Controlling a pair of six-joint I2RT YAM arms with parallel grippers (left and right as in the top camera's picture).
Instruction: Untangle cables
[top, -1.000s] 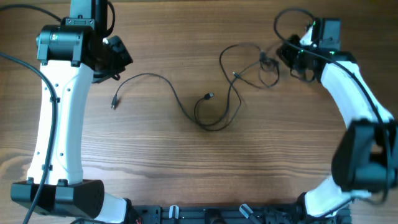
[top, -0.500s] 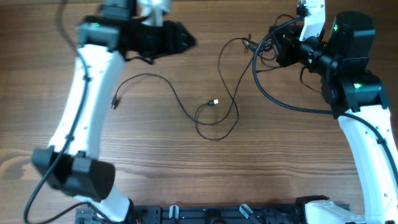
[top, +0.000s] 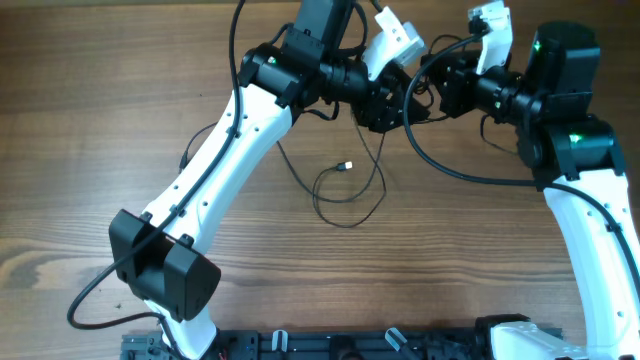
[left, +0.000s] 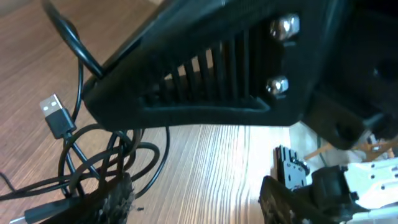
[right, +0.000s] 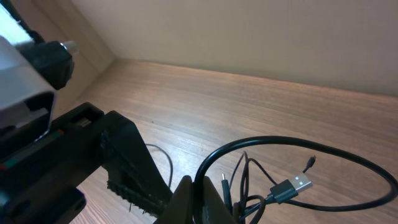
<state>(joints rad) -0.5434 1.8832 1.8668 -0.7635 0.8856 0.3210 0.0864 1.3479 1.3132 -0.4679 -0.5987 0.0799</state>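
So the big change in the last second: the left tool (top: 398, 106) was parked well away from the right tool (top: 440, 95), and now that whole arm has swung across and it sits just beside the right tool, nearly nose to nose. It's also gone from closed to open. In the left wrist view its pads (left: 111, 200) stand wide apart with bare worktop (top: 100, 180) between them and nothing held. The right tool is clamped shut, and as far as I can tell it's pinching the knotted end of the cables (top: 345, 205). In its own wrist view the strands and a USB plug (right: 298, 184) bunch up right at the closed tips. The knot was already off the worktop in the right tool's grip a second ago, and now it looks hoisted higher. One strand runs down from the right tool to a loose loop that lies below and left of it, with a silver plug (top: 346, 165) inside the loop. The far end trails off under the left arm, so I can't see much of it. My read is that this is the setup for a two-handed pull: right holds the knot, left is open and about to grab a strand near it. Nothing is actually untangled yet, and the clump still looks pretty messy.
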